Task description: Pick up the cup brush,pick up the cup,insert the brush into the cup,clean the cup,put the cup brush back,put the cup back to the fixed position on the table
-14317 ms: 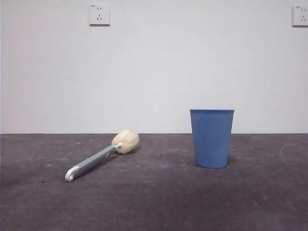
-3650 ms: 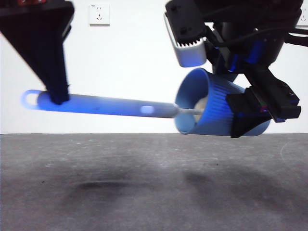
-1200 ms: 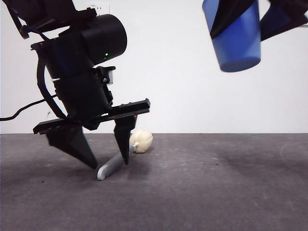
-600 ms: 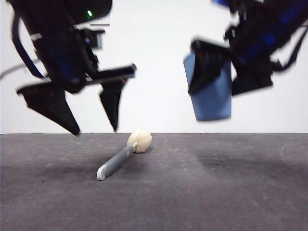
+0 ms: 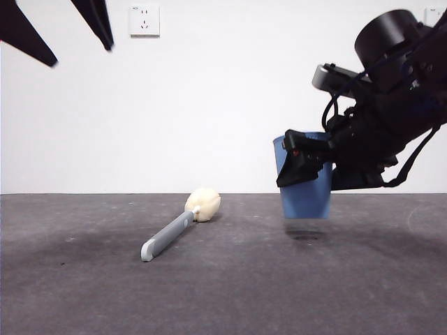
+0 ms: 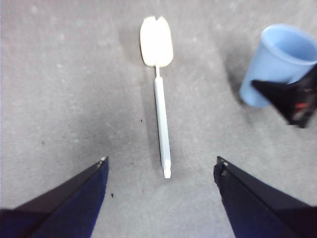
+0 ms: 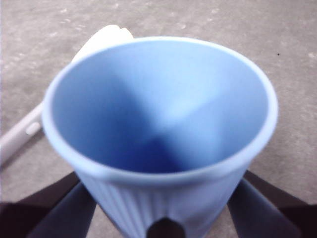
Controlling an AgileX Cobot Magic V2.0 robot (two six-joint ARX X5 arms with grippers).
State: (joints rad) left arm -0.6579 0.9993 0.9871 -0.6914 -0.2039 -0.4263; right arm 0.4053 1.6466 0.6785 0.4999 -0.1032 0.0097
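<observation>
Right gripper (image 7: 163, 218): jaws clamp the blue cup (image 5: 304, 183), upright just above the table (image 5: 223, 279).
Left gripper (image 6: 161, 166): jaws wide, empty, the cup brush (image 6: 158, 94) lying flat beyond them.

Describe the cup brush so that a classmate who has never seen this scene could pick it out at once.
Look at the dark grey table under the white wall. Lying flat on it, apart from the blue cup that the right gripper holds, is the cup brush. Only it has a long grey handle and a cream sponge head.
</observation>
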